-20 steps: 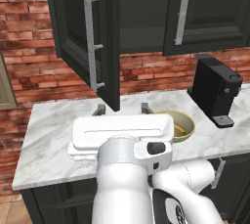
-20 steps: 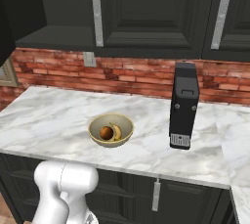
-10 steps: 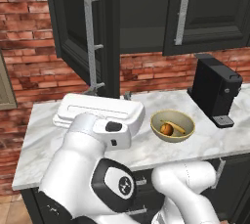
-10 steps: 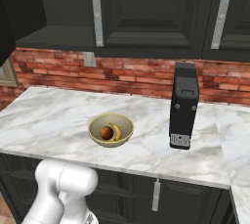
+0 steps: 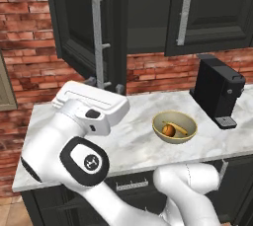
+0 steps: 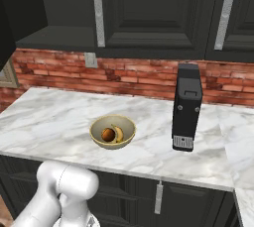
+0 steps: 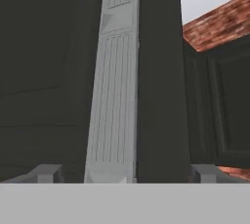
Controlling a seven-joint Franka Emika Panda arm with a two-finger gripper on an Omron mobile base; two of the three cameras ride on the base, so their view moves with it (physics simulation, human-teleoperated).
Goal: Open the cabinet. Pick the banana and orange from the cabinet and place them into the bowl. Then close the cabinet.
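The black cabinet (image 5: 74,22) has its left door swung open; its right door (image 6: 149,8) is closed. My gripper (image 5: 105,84) is open, and its fingertips (image 7: 46,173) stand either side of the lower end of the open door's silver bar handle (image 7: 114,96) without touching it. On the marble counter sits the tan bowl (image 5: 188,120), which holds the orange (image 5: 168,130) and the banana (image 5: 180,129). From the right base view, the bowl (image 6: 99,124) shows the orange (image 6: 107,134) on the left and the banana (image 6: 119,133) beside it.
A black coffee machine (image 5: 217,92) stands on the counter (image 6: 54,117) right of the bowl, against the brick wall. The open door juts out over the counter's left part. Dark drawers (image 6: 158,198) run below the counter edge.
My hand has swung left and a little up, away from left of the bowl to the open door's handle. The gripper stayed open. The bowl and the fruit did not move.
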